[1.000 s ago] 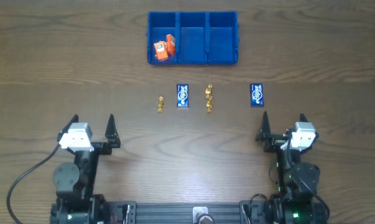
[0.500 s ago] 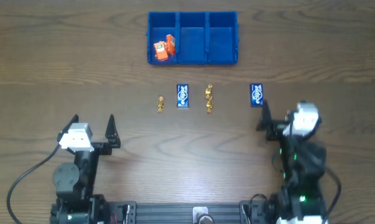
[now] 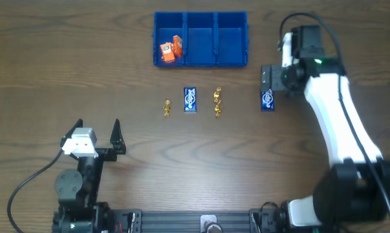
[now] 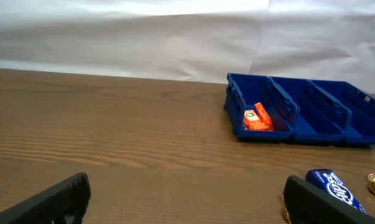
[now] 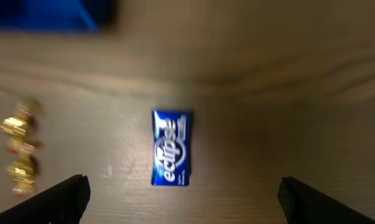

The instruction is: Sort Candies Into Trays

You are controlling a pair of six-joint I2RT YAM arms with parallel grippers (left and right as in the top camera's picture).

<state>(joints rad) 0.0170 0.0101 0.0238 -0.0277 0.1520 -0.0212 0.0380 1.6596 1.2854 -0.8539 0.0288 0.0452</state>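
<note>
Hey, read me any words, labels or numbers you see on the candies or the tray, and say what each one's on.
Blue packet beneath the right hand: white brand lettering only, not quoted here.
Second blue packet: white print, too small.
Orange candies: pale label, too small.
Blue tray, gold candies: none.

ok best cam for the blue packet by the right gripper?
Right wrist view: blue packet whole, centred under the open right gripper. Top view shows it small, at the gripper's edge. Left wrist view catches the other packet instead.
</note>
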